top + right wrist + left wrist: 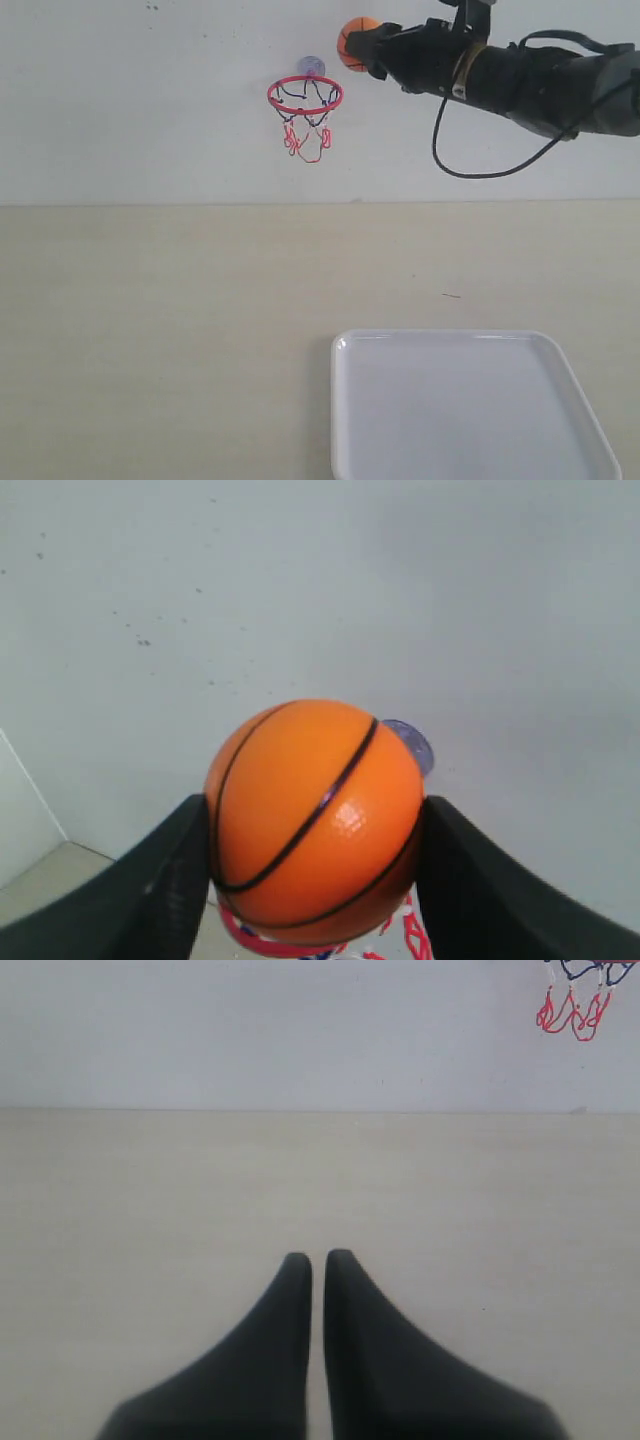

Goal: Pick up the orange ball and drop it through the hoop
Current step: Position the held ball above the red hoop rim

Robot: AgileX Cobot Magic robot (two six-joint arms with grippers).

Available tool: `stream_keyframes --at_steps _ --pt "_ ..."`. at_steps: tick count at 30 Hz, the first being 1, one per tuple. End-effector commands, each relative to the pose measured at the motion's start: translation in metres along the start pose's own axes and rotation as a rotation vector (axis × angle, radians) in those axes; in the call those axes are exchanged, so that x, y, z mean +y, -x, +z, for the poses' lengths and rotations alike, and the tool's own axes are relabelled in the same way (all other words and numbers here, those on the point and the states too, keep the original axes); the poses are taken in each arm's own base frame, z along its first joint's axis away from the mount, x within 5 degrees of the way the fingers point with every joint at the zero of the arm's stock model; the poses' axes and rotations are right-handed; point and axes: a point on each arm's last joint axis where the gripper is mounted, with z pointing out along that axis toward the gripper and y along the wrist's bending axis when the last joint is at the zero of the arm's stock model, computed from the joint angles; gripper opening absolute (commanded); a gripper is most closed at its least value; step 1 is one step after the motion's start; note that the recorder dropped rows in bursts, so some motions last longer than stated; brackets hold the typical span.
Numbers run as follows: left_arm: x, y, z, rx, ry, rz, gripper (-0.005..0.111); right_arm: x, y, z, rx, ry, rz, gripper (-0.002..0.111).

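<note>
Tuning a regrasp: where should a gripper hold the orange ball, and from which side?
Across its widest middle, a finger on each side, as the right gripper holds the orange ball now. Being round, any approach side probably works; off-centre it may slip.

Hoop [305, 95] on wall [150, 100]; ball [353, 44] above-right of it, seemingly apart; tray [460, 410] on table [150, 330], front right.

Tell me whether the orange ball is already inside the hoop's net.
No: the right gripper holds the orange ball above and beside the hoop.
</note>
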Motion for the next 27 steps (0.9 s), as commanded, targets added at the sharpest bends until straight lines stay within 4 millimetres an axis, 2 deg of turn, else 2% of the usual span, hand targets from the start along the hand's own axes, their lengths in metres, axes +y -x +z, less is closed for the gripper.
stream_keyframes --at_steps 1,7,15,22,27 --pt "0.000 0.002 0.000 -0.013 0.001 -0.005 0.004 -0.016 0.006 0.007 -0.006 0.075 0.032 0.000" --pt "0.000 0.002 0.000 -0.013 0.001 -0.005 0.004 -0.010 0.015 0.025 0.085 0.174 -0.064 0.000" --pt "0.000 0.002 0.000 -0.013 0.001 -0.005 0.004 -0.001 0.008 0.041 0.135 0.313 -0.082 0.000" --pt "0.000 0.002 0.000 -0.013 0.001 -0.005 0.004 0.012 -0.001 0.060 0.109 0.207 -0.108 0.000" --pt "0.000 0.002 0.000 -0.013 0.001 -0.005 0.004 0.014 -0.006 0.066 0.105 0.158 -0.111 0.000"
